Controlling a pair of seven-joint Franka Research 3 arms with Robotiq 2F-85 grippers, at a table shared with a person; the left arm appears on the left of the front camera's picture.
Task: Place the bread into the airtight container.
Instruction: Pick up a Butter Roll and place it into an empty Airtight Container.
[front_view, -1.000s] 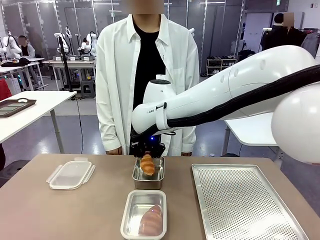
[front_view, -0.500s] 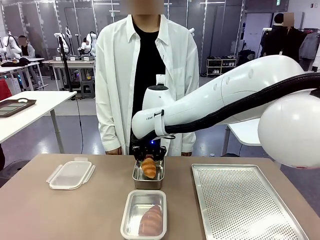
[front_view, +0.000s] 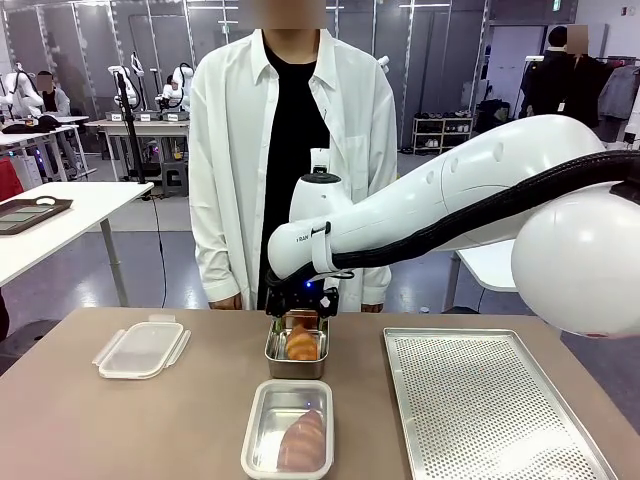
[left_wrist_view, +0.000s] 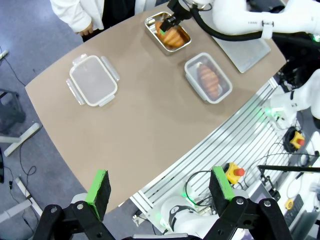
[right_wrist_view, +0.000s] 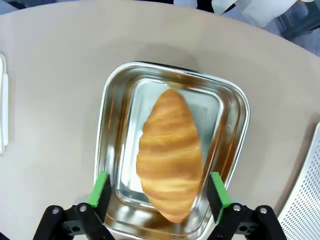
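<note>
The bread, a golden croissant (right_wrist_view: 170, 160), lies in the airtight container (right_wrist_view: 107, 100), a steel box at the far middle of the table (front_view: 272, 350). My right gripper (right_wrist_view: 159, 187) hovers just above it, open, its green pads standing on either side of the croissant without touching it. From the front, the right gripper (front_view: 302, 312) hangs over the croissant (front_view: 301, 343). My left gripper (left_wrist_view: 160, 182) is open and holds nothing, high above the table's near side.
A second container (front_view: 256, 440) with another piece of bread (front_view: 303, 440) sits near the front edge. A clear clip lid (front_view: 141, 349) lies at the left. A perforated metal tray (front_view: 480, 400) covers the right. A person stands at the far side.
My right gripper held the croissant above the steel container; its jaws have opened and the croissant now lies inside. The gripper has not lifted.
</note>
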